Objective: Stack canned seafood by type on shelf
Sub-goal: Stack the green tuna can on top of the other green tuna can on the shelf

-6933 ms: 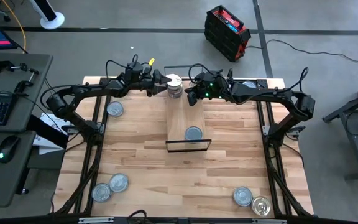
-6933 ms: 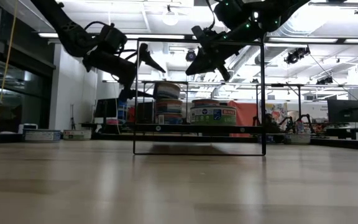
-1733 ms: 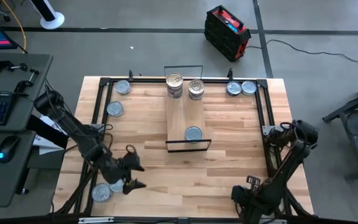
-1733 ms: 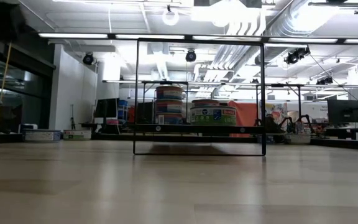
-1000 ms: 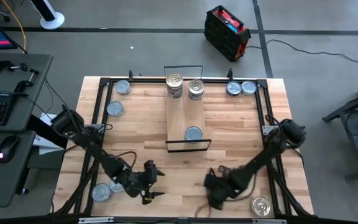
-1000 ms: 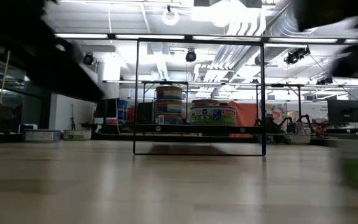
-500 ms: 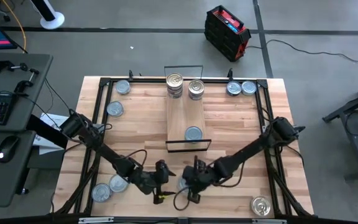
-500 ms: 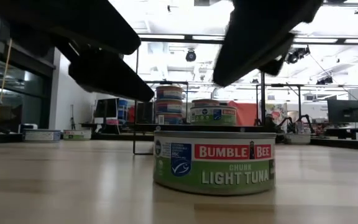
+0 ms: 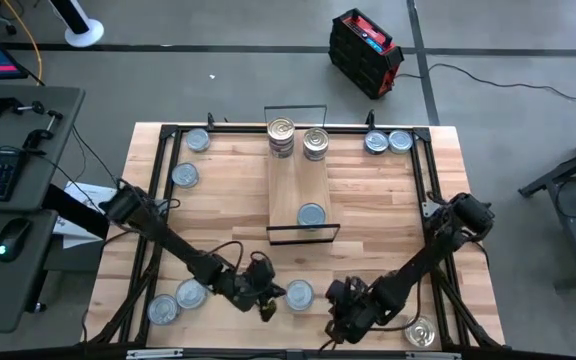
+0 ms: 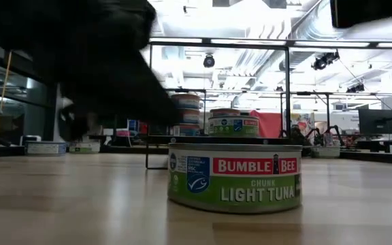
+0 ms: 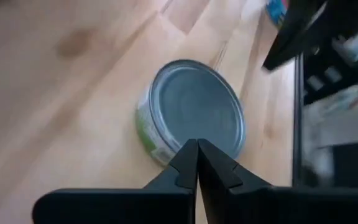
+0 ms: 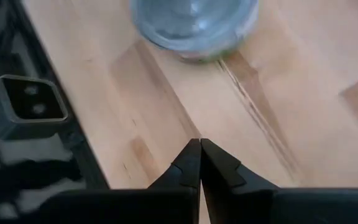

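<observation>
My left tool [image 9: 268, 300] is low over the desk [image 9: 368, 230], at the near edge. Its two fingers are pressed tight together and hold nothing. Right in front of its tip sits a tuna can [image 9: 299, 295] with a blue-grey top. In my left wrist view the can [image 11: 194, 121] is just past my closed fingertips, very close, but I cannot tell if they touch it. From the low camera the green label reads Bumble Bee chunk light tuna [image 10: 235, 177].

My right tool [image 9: 340, 312] is on the other side of that same can, a bit farther off. It is shut too, with nothing in it.

The shelf [image 9: 298, 180] is well away from both tools, up the middle of the desk. It has two small stacks at its far end, one with a shiny gold top [image 9: 281, 136] and one beside it [image 9: 315, 141], and a single blue-grey can [image 9: 311, 215] at its near end. More cans sit loose around the desk edges.

I think I am at the pick-up step for this tuna can. Next I need to open my right tool wide, put one finger on each side of the can, squeeze, then lift it and carry it to the shelf, onto the cans of its own kind.
</observation>
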Tool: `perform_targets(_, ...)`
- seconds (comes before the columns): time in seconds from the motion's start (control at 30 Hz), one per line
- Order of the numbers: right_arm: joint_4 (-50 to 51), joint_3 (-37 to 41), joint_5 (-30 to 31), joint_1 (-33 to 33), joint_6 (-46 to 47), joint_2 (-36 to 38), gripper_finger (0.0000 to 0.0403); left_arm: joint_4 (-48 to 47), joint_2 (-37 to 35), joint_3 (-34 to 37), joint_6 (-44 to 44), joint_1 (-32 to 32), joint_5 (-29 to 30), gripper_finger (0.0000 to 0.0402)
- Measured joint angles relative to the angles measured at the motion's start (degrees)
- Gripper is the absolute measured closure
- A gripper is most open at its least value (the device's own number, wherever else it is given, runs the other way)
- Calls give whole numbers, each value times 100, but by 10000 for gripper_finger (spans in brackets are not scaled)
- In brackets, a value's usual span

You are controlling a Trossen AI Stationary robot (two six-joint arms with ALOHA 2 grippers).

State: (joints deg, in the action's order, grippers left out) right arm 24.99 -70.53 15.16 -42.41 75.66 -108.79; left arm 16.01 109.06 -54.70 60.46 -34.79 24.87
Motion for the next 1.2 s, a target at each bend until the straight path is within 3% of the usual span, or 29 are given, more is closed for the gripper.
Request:
perform_targets(0.1,-868,490,7,34,455,-12,403,810,327,-25,798,108,-437,401)
perform_targets(0.2,-1077,692,32,129,642,-12,403,918,557,-135,1682,98,-687,401)
perform_targets(0.4,-1155,737,205,318,298,-12,403,781,481,-203,2468,-33,-378,401)
perform_targets(0.77,-1200,738,400,573,-459,-9,403,715,485,-201,3114,-15,-15,401)
perform_targets(1.2,-1738,685,417,774,-973,-220,403,-134,456,-214,3892,-157,-34,401)
